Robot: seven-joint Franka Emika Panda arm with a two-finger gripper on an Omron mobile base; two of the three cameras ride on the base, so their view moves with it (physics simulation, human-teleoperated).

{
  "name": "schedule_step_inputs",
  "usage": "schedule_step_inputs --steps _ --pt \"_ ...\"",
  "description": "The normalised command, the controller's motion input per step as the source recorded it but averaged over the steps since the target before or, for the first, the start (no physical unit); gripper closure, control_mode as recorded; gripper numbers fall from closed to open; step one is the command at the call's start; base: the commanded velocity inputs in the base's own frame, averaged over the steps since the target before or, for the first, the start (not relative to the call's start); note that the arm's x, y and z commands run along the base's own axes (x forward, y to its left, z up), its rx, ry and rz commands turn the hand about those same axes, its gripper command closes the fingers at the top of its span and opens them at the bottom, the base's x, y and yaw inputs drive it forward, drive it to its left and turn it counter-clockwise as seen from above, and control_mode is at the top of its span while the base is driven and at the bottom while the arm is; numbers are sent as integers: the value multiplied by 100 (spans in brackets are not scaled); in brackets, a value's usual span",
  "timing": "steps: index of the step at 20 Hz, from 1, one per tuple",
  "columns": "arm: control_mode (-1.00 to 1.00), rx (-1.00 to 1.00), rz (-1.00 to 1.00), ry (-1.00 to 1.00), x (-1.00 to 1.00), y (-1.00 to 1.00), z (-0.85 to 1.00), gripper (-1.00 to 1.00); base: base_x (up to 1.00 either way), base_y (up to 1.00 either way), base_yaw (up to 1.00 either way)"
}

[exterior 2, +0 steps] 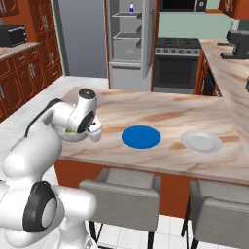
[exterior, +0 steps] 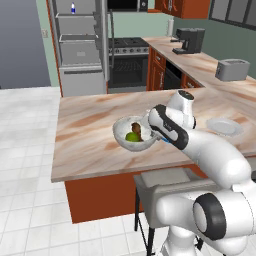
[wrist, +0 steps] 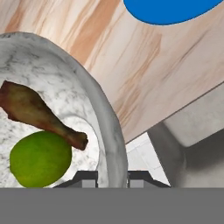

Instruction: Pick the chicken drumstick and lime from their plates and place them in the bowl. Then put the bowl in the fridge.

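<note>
The speckled whitish-grey bowl (exterior: 121,131) (wrist: 105,109) hangs near the island counter's front edge, slightly tilted. Inside it the brown chicken drumstick (exterior: 136,126) (wrist: 35,111) rests against the yellow-green lime (exterior: 132,136) (wrist: 40,158). My gripper (exterior: 152,134) (wrist: 111,177) is shut on the bowl's rim, one finger inside and one outside. In the right base view my arm hides most of the bowl. The blue plate (exterior 2: 141,136) (wrist: 170,8) and the pale plate (exterior: 224,126) (exterior 2: 201,141) lie bare on the counter. The grey fridge (exterior: 80,45) (exterior 2: 129,41) stands open beyond the island.
A black oven range (exterior: 128,62) stands right of the fridge. Grey stools (exterior 2: 121,187) (exterior: 165,180) sit under the island's front edge. A toaster (exterior: 232,69) and a coffee machine (exterior: 189,40) stand on the side counter. White tiled floor (exterior: 25,150) lies left of the island.
</note>
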Motion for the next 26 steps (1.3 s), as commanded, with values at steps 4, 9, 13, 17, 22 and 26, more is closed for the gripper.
schedule_step_inputs --steps 4,9,13,17,22,26 --pt "-100 2 -2 -1 0 0 0 100 0 0 0" --pt "-100 0 0 0 0 0 0 100 0 0 0" --pt "-100 0 0 0 0 0 0 100 0 0 0" --pt "-100 0 0 0 0 0 0 100 0 0 0" --pt "100 0 0 0 0 0 0 100 0 0 0" --pt "100 0 0 0 0 0 0 100 0 0 0"
